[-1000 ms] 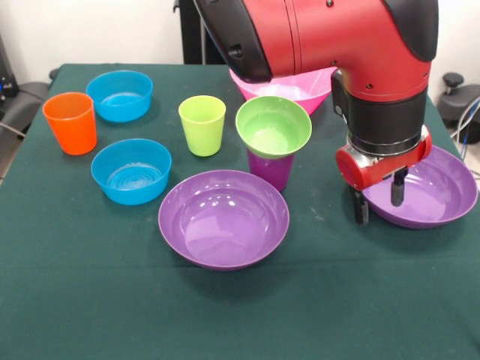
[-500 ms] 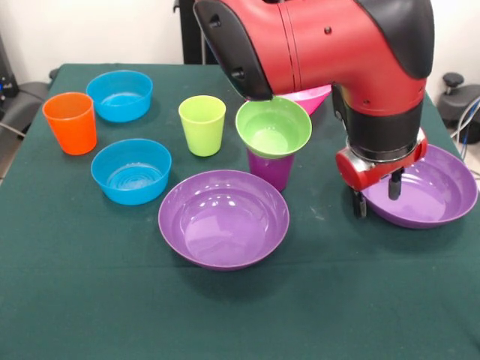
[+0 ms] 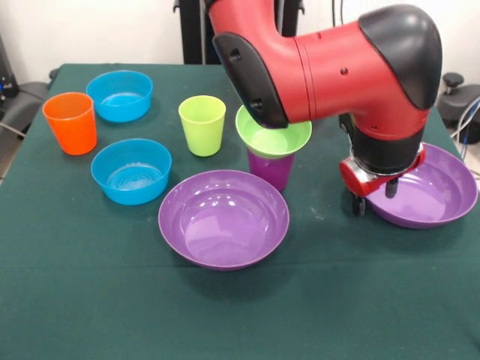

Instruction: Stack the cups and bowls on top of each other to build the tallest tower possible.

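Note:
The tower is a purple cup (image 3: 270, 169) with the small green bowl (image 3: 261, 139) sitting on its mouth. My gripper (image 3: 375, 197) is open at the left rim of the right wide purple bowl (image 3: 439, 196), one finger (image 3: 358, 207) outside the rim and the other inside. The second wide purple bowl (image 3: 223, 217) lies at front centre. The lime green cup (image 3: 202, 125), the orange cup (image 3: 70, 122) and two blue bowls (image 3: 119, 95) (image 3: 131, 171) stand to the left. The pink bowl does not show.
The arm's thick red body (image 3: 330, 71) hangs low over the back right of the green cloth table (image 3: 90, 300) and overlaps the far side of the green bowl. The table's right edge runs close behind the right purple bowl.
The arm's upper body has swung down, now covering the pink bowl. The gripper has shifted down and left at the purple bowl's rim. No cup or bowl has moved.

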Controlling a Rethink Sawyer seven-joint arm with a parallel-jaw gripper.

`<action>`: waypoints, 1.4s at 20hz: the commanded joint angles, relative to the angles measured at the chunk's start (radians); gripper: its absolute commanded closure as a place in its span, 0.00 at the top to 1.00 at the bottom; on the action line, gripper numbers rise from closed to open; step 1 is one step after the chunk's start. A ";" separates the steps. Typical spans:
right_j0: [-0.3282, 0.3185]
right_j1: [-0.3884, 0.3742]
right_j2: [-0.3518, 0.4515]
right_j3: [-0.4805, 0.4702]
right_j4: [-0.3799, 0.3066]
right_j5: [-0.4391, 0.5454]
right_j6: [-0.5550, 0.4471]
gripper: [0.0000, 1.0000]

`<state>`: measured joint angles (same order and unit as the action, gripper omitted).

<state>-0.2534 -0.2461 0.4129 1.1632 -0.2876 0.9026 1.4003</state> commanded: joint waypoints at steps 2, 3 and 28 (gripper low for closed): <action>0.025 0.089 -0.006 -0.093 -0.047 0.011 -0.016 1.00; 0.025 0.090 -0.003 -0.094 -0.046 0.007 -0.018 1.00; -0.013 -0.155 -0.014 0.063 0.005 0.085 -0.009 0.00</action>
<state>-0.2414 -0.2436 0.4154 1.1361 -0.2731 0.9109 1.4003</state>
